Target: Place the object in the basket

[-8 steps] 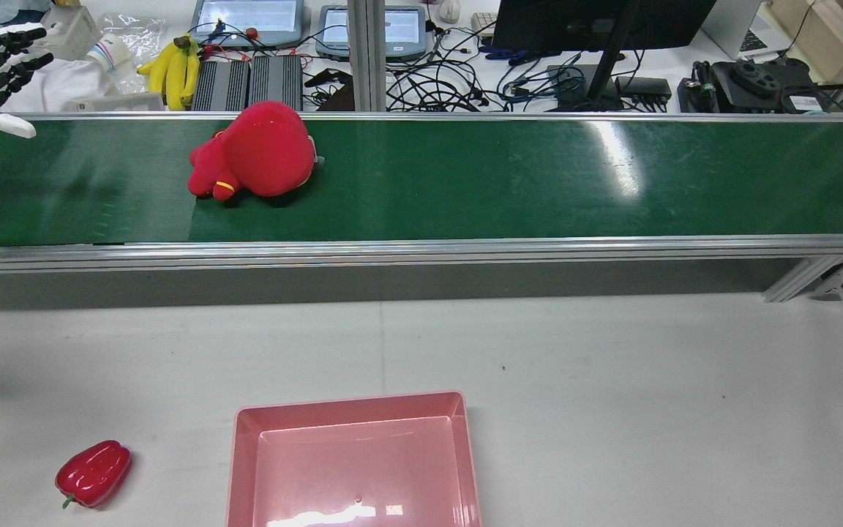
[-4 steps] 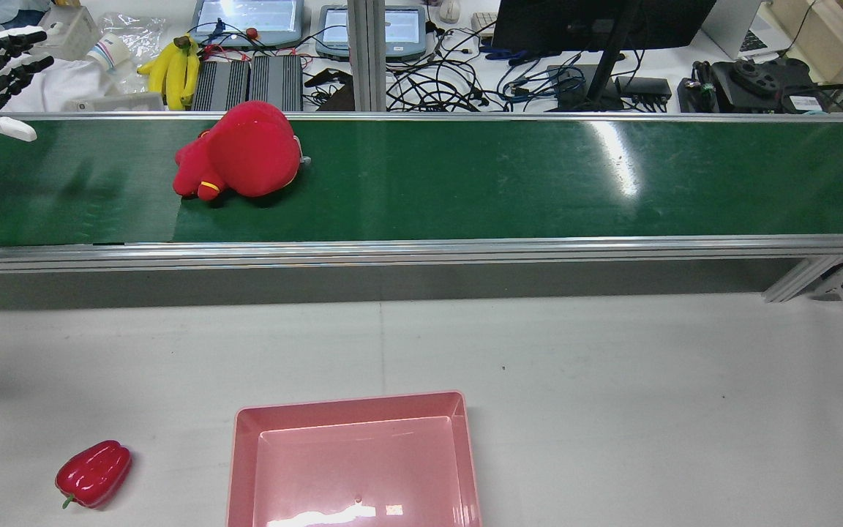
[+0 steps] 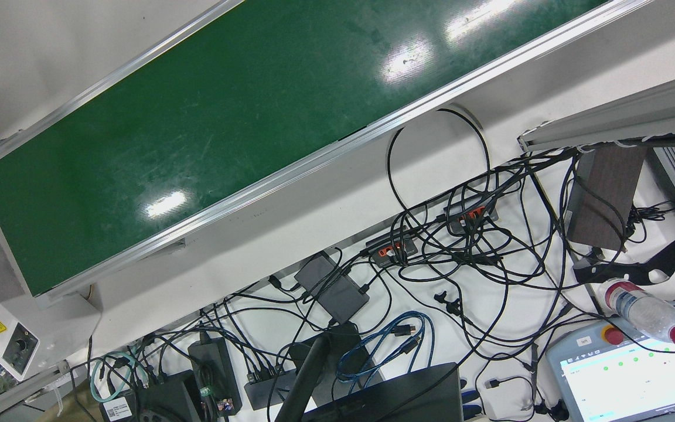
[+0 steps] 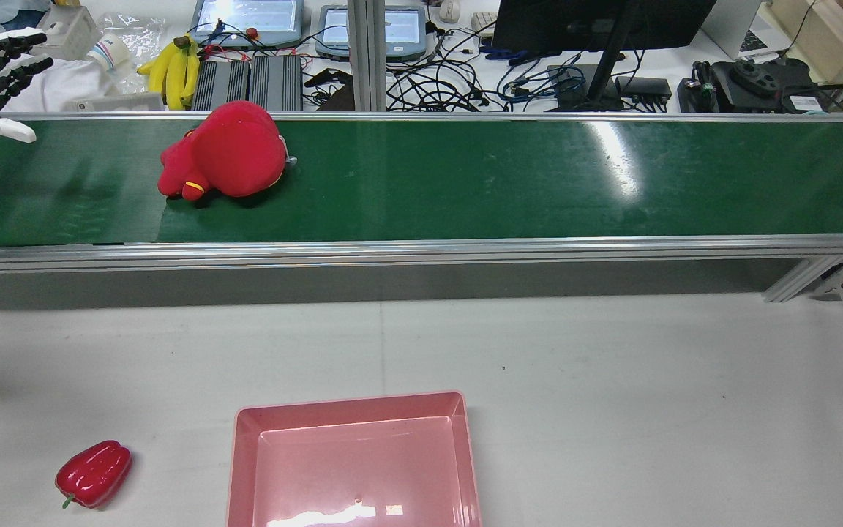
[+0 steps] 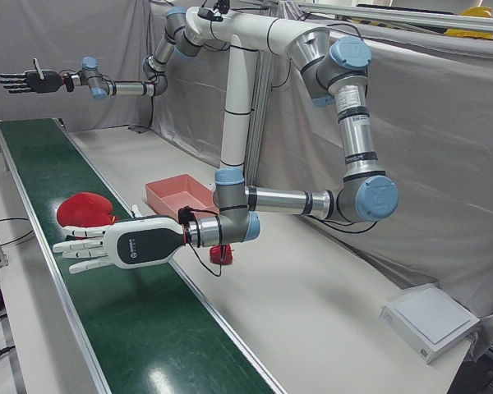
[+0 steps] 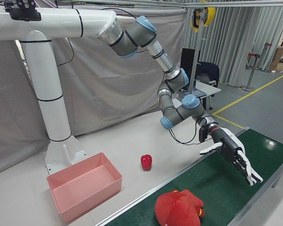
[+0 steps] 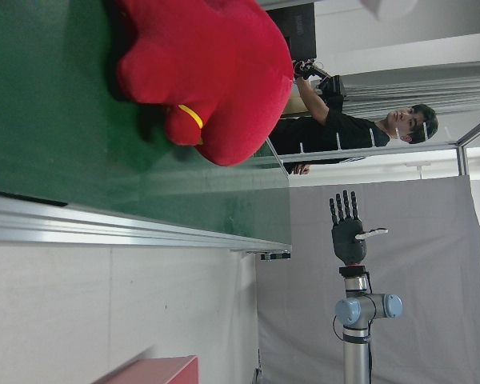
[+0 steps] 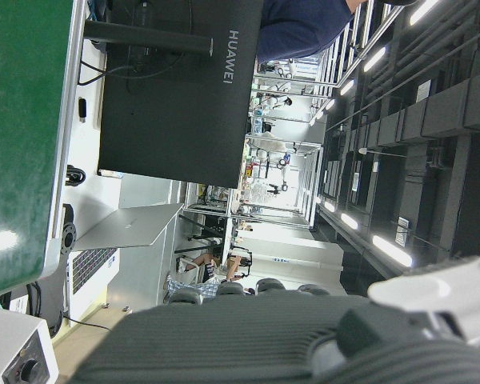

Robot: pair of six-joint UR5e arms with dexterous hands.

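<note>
Two hands: both empty, nothing gripped.
Left hand (image 5: 94, 248): fingers spread flat, palm out, hovering over the green belt (image 5: 82, 271) just beside the red plush toy (image 5: 84, 210), not touching it.
Right hand (image 5: 25, 81): far end of the belt, raised high, fingers spread, well apart from everything.
Toy: lying on the belt towards the left hand's end, near the belt's far edge in the rear view (image 4: 220, 151).
Pepper (image 4: 94, 473): on the white table, left of the basket, untouched.
Basket (image 4: 354, 410): pink, empty, on the table well apart from the belt.
Step in hand: I'd say waiting to catch, grasp not yet begun.
Next move: left hand likely drops over the toy, closes round its soft body, then carries it to the basket.
</note>
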